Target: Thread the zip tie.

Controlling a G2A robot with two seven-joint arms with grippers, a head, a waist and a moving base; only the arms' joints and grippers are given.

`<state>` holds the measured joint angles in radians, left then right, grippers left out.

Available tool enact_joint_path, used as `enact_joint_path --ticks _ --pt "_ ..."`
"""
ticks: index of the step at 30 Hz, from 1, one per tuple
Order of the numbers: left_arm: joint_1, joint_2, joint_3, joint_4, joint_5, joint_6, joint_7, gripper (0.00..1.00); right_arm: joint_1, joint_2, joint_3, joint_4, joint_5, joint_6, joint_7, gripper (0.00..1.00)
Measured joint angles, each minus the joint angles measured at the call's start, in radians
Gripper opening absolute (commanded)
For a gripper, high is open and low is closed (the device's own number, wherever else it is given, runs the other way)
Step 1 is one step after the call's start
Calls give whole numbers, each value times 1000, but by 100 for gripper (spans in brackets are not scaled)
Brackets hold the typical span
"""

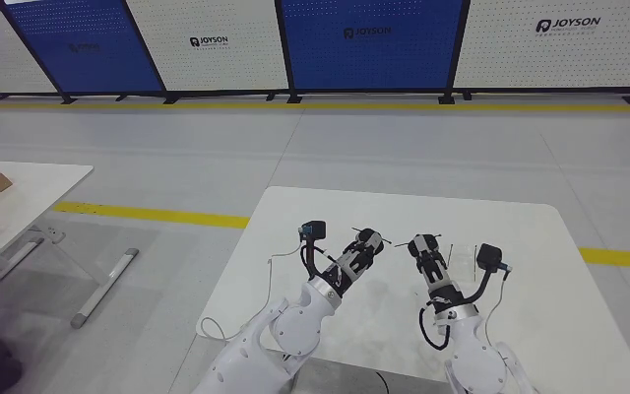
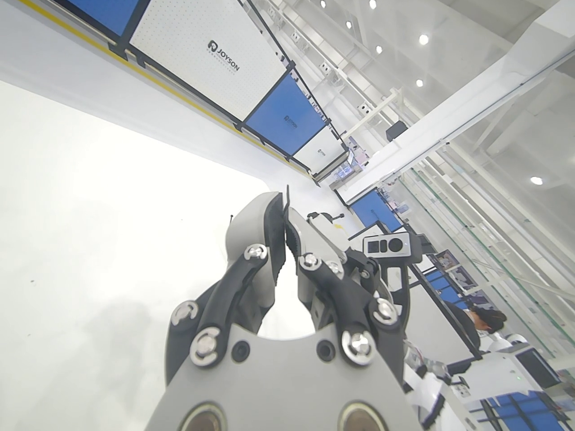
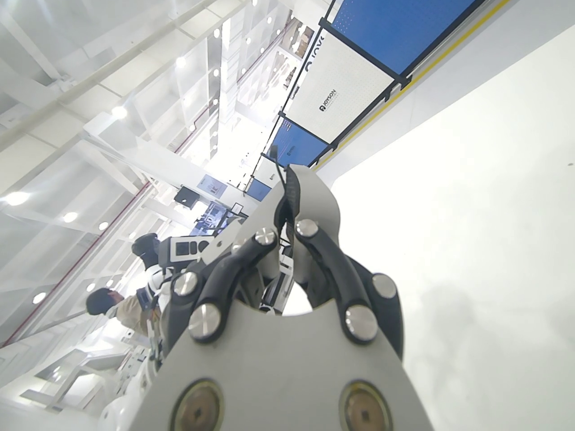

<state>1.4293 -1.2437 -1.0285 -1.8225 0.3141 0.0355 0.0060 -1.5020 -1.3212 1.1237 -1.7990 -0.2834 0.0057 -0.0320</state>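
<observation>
Both arms are raised above the white table [image 1: 512, 236], their grippers side by side and a small gap apart. My left gripper [image 2: 285, 215] is shut on a thin black zip tie end [image 2: 287, 197] that pokes out just past its fingertips. My right gripper [image 3: 289, 181] is shut on a black zip tie strip [image 3: 279, 168] whose small square head [image 3: 274, 151] sticks out beyond the tips. From above, the left gripper [image 1: 367, 239] and right gripper [image 1: 424, 244] each show short black slivers at their tips. Whether these are one tie or two I cannot tell.
The right arm's gripper [image 2: 321, 222] shows just behind my left one. The table's far edge [image 1: 404, 193] lies ahead of both arms. A second white table [image 1: 30, 192] stands at the left, across grey floor with a yellow line [image 1: 148, 212].
</observation>
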Motion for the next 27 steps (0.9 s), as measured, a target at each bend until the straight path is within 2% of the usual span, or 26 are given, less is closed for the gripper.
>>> enact_joint_path --ticks 11,27 --pt "0 0 0 0 0 0 0 0 11 -10 -9 16 1 -14 -27 0" --pt "0 0 0 0 0 0 0 0 17 -18 -10 27 -14 -21 -11 0"
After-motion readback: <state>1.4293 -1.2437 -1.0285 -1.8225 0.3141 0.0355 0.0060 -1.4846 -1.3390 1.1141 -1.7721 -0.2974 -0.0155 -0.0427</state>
